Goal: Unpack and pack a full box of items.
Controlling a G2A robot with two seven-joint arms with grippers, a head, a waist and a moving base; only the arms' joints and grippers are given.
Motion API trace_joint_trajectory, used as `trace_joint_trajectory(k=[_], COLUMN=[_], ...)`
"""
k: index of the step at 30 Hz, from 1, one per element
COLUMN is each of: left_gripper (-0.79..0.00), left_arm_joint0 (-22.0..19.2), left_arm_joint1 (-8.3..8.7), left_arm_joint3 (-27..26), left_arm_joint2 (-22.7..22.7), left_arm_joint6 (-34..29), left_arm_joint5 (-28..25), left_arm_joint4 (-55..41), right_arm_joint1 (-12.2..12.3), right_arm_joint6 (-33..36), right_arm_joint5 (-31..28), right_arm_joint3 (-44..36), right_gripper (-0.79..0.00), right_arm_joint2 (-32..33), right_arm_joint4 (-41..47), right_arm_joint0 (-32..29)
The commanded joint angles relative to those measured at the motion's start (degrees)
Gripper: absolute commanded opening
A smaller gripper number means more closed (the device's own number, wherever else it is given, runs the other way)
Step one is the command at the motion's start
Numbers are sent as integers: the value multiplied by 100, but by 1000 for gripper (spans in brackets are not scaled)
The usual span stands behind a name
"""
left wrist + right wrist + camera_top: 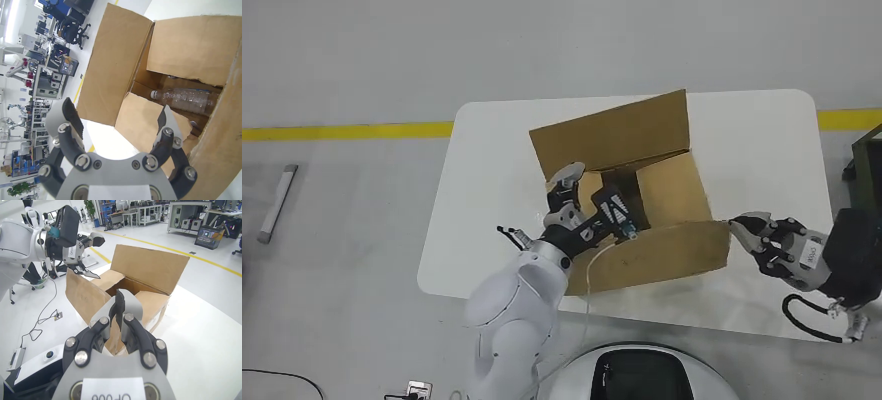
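- The left pincer (pixel 118 109) is spread wide with nothing between its pads; it hangs over the left end of the box (pixel 662 190) in the top view, one finger outside the wall and one above an inner flap (pixel 143 113)
- The right pincer (pixel 119 298) has its fingers drawn together at the right end of the box's near flap (pixel 662 258), at the middle right of the top view; I cannot tell whether cardboard sits between the pads
- The box, brown cardboard, stands open in the middle of the white table (pixel 762 130), with its far flap (pixel 612 135) raised and its near flap folded outward
- A clear plastic bottle (pixel 187 100) with a white cap lies on its side on the box floor, in the gap between the two inner flaps
- A yellow line (pixel 342 130) crosses the grey floor beyond the table
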Motion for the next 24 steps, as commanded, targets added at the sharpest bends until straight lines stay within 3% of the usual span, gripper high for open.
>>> trace_joint_trajectory(k=[1,5,6,7,10,11,13,14,17,20,24], left_gripper=[0,0,0,0,0,0,0,0,0,0,0], left_arm_joint0=[-19,-27,-33,-40,-82,-92,-110,-108,-94,-73,-8], left_arm_joint1=[7,20,26,30,39,41,47,49,55,63,73], left_arm_joint3=[-29,-107,-131,-159,-196,-198,-202,-197,-210,-218,-248], left_arm_joint2=[20,57,54,40,4,-5,-14,-23,-60,-101,-154], left_arm_joint6=[-28,-65,-76,-91,-114,-108,-93,-84,-78,-81,-64], left_arm_joint5=[-74,-239,-298,-309,-241,-190,-110,-52,143,330,552], left_arm_joint4=[-22,-145,-162,-175,-170,-169,-143,-144,-137,-103,-101], right_arm_joint1=[-3,-25,-37,-40,-33,-21,-1,12,54,99,141], right_arm_joint6=[-105,-494,-658,-670,-391,-191,100,332,913,1493,1875], right_arm_joint5=[100,362,475,566,784,868,927,972,1161,1316,1332], right_arm_joint3=[31,121,184,249,474,596,796,919,1188,1401,1588], right_gripper=[-785,-708,-714,-785,-785,-757,-582,-551,-542,-449,-437], right_arm_joint2=[42,173,213,250,185,189,180,132,88,-38,-222], right_arm_joint4=[174,875,1179,1396,2384,2681,3290,3560,3868,4057,3922], right_arm_joint0=[-6,-30,-41,-73,-166,-160,-108,-110,-24,154,456])
